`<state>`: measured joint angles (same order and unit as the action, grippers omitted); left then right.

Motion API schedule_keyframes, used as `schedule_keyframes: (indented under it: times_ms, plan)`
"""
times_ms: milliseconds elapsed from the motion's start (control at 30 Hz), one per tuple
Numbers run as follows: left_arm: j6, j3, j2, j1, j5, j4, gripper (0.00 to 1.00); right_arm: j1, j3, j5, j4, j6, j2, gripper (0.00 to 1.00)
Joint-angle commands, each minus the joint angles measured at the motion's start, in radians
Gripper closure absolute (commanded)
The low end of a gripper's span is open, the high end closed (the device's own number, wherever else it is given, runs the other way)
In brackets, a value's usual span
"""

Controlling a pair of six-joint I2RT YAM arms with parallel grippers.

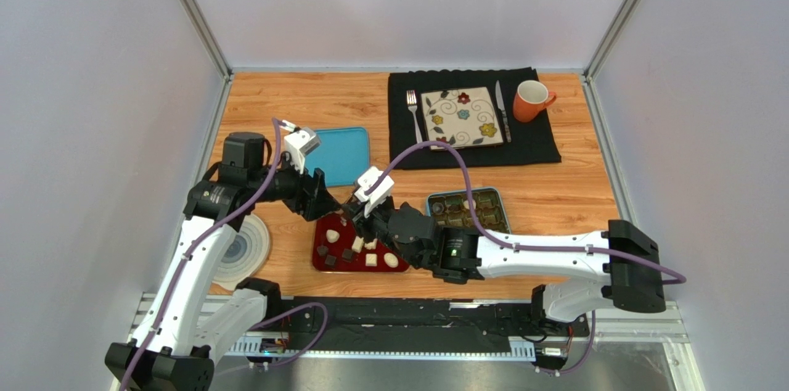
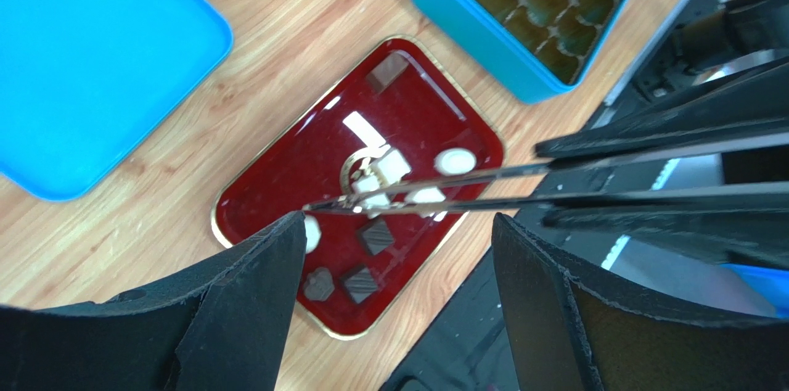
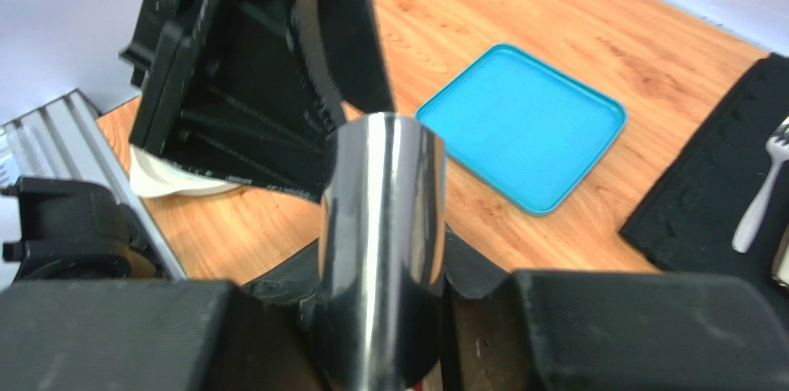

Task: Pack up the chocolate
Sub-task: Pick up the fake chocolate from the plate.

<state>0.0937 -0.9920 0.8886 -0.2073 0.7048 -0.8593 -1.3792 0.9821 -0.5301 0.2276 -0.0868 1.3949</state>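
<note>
No chocolate between tongs (image 2: 444, 202), clear from left wrist.

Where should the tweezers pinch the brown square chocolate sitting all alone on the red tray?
Probably across two opposite flat sides of the brown square chocolate, tweezers coming down from above: it lies flat on the red tray with bare space around it.

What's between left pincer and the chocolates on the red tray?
Steel tweezers in the right pincer cross that gap, above the chocolates; left wrist view shows it.
</note>
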Motion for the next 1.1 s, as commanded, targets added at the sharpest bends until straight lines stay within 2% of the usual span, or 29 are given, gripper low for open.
schedule_keyframes:
  times_ms: [0,167,233,400,567,700,800,1067]
  plan:
    - [0.055,-0.005,0.016,-0.004,-0.097,-0.034,0.18,0.005,0.006,-0.031,0.053,0.028,-0.008,0.73]
    - [0.074,0.004,0.026,-0.004,-0.231,-0.035,0.17,0.005,0.02,-0.016,0.065,0.032,0.03,0.69]
    - [0.066,-0.003,0.036,-0.003,-0.292,-0.034,0.17,0.005,0.017,-0.011,0.079,0.035,0.035,0.64]
    - [0.032,-0.007,0.065,0.02,-0.376,-0.004,0.16,0.005,0.013,0.005,0.095,0.021,0.056,0.6]
    - [0.012,0.01,0.078,0.031,-0.351,0.012,0.16,0.005,0.02,0.021,0.115,0.018,0.081,0.6]
    - [-0.005,0.027,0.095,0.029,-0.248,0.022,0.17,0.006,0.049,0.03,0.121,0.018,0.114,0.6]
    - [-0.011,0.026,0.108,0.029,-0.222,0.022,0.17,0.005,0.073,0.038,0.121,0.025,0.145,0.6]
    - [0.012,0.006,0.104,0.031,-0.32,0.006,0.17,0.019,0.148,0.068,0.116,0.039,0.211,0.59]
